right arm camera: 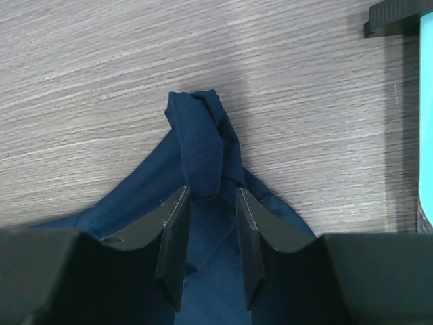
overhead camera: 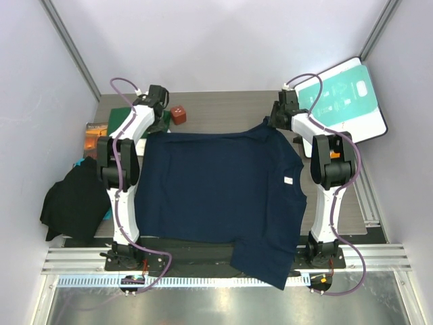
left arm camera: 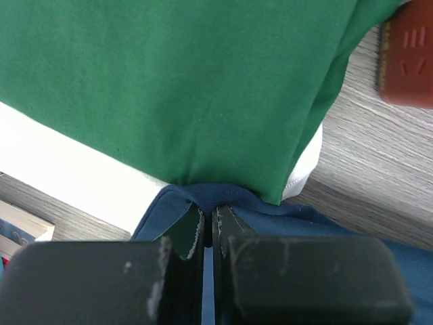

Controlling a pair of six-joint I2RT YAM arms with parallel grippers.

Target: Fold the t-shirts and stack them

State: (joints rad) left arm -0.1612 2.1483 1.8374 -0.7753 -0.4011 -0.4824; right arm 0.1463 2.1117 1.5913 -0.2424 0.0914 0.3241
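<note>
Jaws, left gripper (left arm camera: 208,233): pinched shut on a navy t-shirt (overhead camera: 216,189) corner, touching the green t-shirt (left arm camera: 176,81) stacked on the white t-shirt (left arm camera: 74,169), the latter seen from that wrist and overhead; overhead alone showed the navy spread flat over the table (overhead camera: 223,112), both arms stretched to its far corners; right gripper (right arm camera: 211,203): jaws narrowly parted astride a bunched fold.

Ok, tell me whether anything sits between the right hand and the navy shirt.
Nothing visible does. The right hand straddles a bunched corner of the navy shirt, jaws apart on either side of it, with only bare table beyond.
</note>
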